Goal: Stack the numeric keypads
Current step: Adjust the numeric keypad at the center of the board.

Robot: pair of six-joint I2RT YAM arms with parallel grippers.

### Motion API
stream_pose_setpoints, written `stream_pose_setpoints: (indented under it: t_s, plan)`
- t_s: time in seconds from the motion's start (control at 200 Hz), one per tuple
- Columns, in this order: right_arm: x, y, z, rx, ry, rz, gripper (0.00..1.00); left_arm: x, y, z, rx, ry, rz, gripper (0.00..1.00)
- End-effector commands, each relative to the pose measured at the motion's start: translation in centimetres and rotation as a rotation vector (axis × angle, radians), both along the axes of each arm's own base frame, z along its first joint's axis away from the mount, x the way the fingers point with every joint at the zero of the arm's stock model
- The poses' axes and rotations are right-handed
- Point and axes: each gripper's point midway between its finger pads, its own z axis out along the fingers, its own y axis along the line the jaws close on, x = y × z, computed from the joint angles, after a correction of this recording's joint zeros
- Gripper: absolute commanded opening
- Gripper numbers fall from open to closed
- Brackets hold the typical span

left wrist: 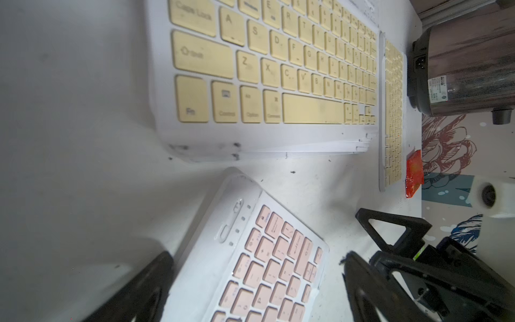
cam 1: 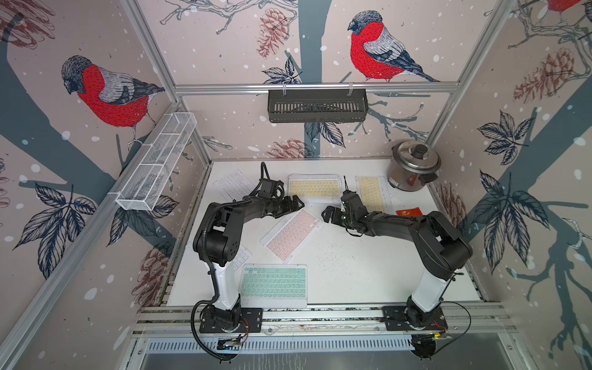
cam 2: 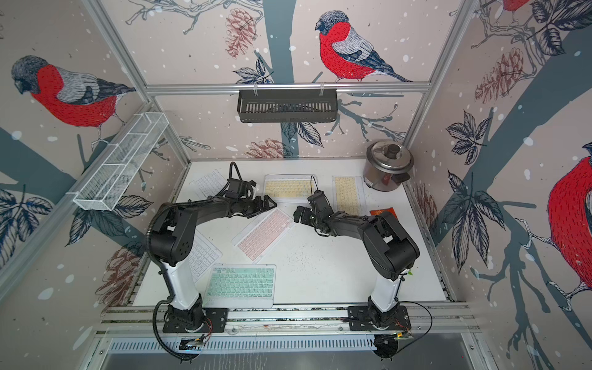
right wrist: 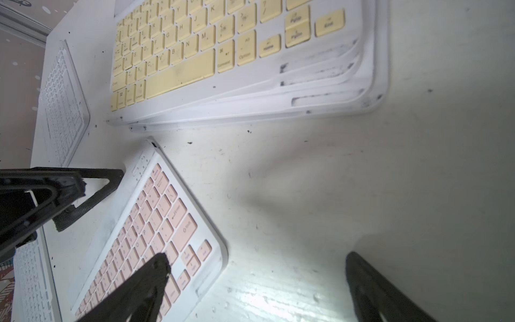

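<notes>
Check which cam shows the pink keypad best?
A top view: the pink keypad shows nearly whole, lying diagonal. Left wrist catches only one end, close up; right wrist shows more, with one end cut off.

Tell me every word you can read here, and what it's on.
"Caps Lock": key on the yellow keypad
"Shift": same keypad
"Fn": same keypad
"Control": same keypad
"Option": same keypad
"A", "S", "D", "Z", "X", "C": its letter keys
Keys of the pink keypad: blurred.
Label on the rice cooker: too small.
</notes>
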Motion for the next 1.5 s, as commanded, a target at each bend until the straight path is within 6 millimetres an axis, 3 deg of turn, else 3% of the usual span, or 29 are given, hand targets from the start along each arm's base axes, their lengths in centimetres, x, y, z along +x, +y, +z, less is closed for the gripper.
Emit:
stream_pose_setpoints:
  t_s: [0.0, 0.075, 0.14, 0.29, 0.37, 0.481, 0.611, 0.691, 1.106, 1.151, 1.171, 1.302, 1.492]
  plan:
    - [-2.0, -0.8, -1.9, 0.003, 0.115, 0.014, 1.0, -9.3, 0.8, -5.7, 0.115, 0.46, 0.029, 0.96]
    - [-2.2, -0.8, -1.7, 0.043, 0.121, 0.027, 1.0, -9.4, -1.2, -4.5, 0.069, 0.449, -0.015, 0.96]
    - [-2.6, -0.8, -1.5, 0.054, 0.11, 0.052, 1.0, -8.2, -1.3, -2.1, 0.076, 0.386, -0.023, 0.96]
    - [-2.9, -0.4, -1.4, 0.066, 0.091, 0.109, 1.0, -4.9, 3.6, 4.3, 0.175, 0.235, 0.061, 0.96]
    - [-3.2, 0.1, -1.4, 0.085, 0.089, 0.154, 1.0, -5.1, 7.3, 5.6, 0.185, 0.217, 0.143, 0.96]
    - [-3.7, 0.4, -1.6, 0.1, 0.094, 0.184, 1.0, -7.4, 10.0, 3.7, 0.167, 0.271, 0.197, 0.96]
    - [-4.6, 0.6, -1.5, 0.133, 0.1, 0.216, 1.0, -10.8, 8.3, 0.3, 0.036, 0.397, 0.17, 0.96]
    - [-5.1, 0.4, -1.3, 0.171, 0.102, 0.225, 1.0, -11.2, 7.7, -0.7, -0.014, 0.419, 0.175, 0.96]
    - [-6.8, -0.4, -1.0, 0.314, 0.131, 0.224, 1.0, -7.5, 2.9, -0.9, -0.067, 0.398, 0.109, 0.96]
    - [-6.7, -0.6, -0.9, 0.325, 0.134, 0.213, 1.0, -7.5, 2.7, -1.3, -0.067, 0.41, 0.112, 0.96]
    - [-6.6, -0.7, -0.8, 0.33, 0.135, 0.21, 1.0, -6.4, 2.3, -0.5, -0.078, 0.383, 0.108, 0.96]
    - [-5.1, -0.7, -0.3, 0.359, 0.134, 0.185, 1.0, -4.2, 1.6, -0.3, -0.091, 0.363, 0.108, 0.96]
    - [-3.2, -1.1, -0.6, 0.355, 0.163, 0.141, 1.0, -1.7, 1.2, -0.1, -0.073, 0.341, 0.106, 0.96]
